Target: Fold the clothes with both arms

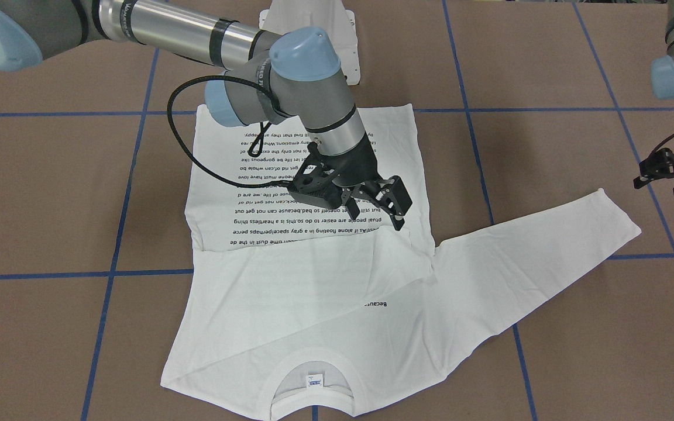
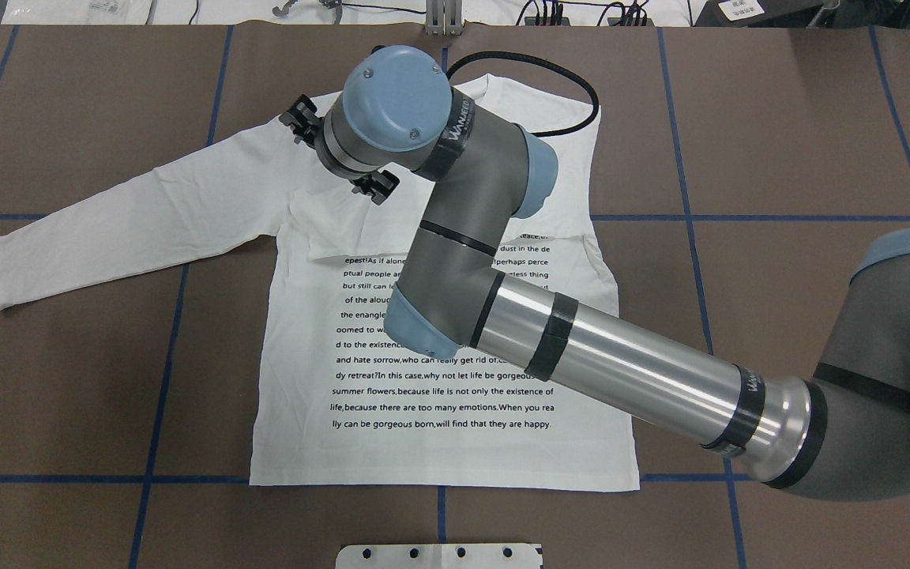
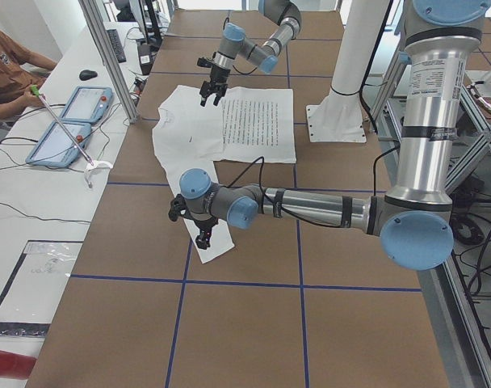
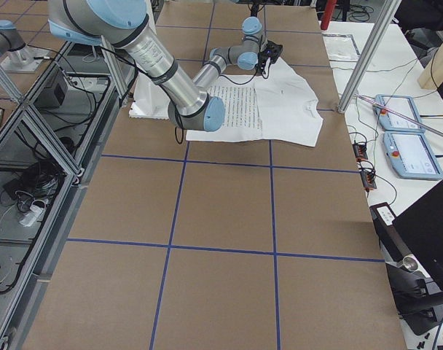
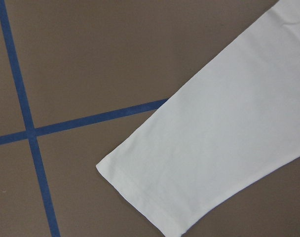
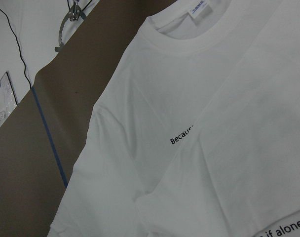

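- The right gripper (image 1: 377,209) has its fingers (image 2: 299,120) spread wide with nothing between them. They point down over the upper chest of the T-shirt (image 2: 439,442). The tips do not touch the cloth.
- The left gripper (image 1: 657,187) also has its fingers parted and holds nothing. It hangs over bare table (image 1: 547,58), just beyond the cuff (image 5: 135,195) of the outstretched sleeve, apart from the cloth.
- The right arm (image 2: 629,371) reaches in from the right and lies across the printed text. Its wrist is bent over the shirt's left shoulder area.
- The left arm (image 3: 326,208) stretches low along the left end of the table.
- The T-shirt lies flat and face up in the middle of the table. Its hem is on the near side by the robot and its collar (image 1: 313,352) on the far side, with the small neck tag (image 1: 314,380) showing inside.
- The right sleeve (image 1: 290,286) is folded in across the chest. It covers the top lines of print, leaving one cut-off word at its edge.
- The left sleeve (image 2: 131,213) lies straight out to the left, ending near a crossing of blue tape lines (image 5: 91,120).
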Controlling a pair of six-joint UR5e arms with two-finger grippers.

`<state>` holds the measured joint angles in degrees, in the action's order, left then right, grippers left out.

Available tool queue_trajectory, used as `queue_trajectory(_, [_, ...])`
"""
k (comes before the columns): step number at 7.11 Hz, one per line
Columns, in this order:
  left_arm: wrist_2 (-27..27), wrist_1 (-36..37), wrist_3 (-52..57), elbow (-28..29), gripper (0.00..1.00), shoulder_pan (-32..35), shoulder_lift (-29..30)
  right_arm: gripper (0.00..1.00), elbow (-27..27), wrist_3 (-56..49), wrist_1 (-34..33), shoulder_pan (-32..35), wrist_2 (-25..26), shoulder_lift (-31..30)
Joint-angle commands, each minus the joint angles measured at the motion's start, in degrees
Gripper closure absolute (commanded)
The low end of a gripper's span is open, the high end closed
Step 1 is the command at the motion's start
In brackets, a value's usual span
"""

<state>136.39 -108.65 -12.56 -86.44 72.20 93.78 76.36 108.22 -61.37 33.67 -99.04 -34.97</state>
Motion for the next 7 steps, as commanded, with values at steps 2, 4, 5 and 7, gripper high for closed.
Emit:
queue_trajectory(2, [-0.07, -9.53, -0.09, 17.84, 0.18, -0.48, 7.02, 0.01, 1.6, -0.21, -0.15, 0.08, -0.02, -1.86])
queue_trajectory(4, [-0.07, -10.44, -0.27, 20.7, 0.2, -3.27, 8.52, 0.01, 1.6, -0.29, -0.15, 0.08, -0.02, -2.12])
queue_trajectory(5, [-0.07, -10.44, -0.18, 20.7, 0.2, -3.9, 8.52, 0.01, 1.6, -0.29, -0.06, -0.01, 0.16, -2.39])
queue_trajectory(7, [0.02, -10.44, -0.01, 20.53, 0.3, -4.7, 8.44, 0.01, 1.69, -0.29, -0.06, -0.01, 0.16, -2.48])
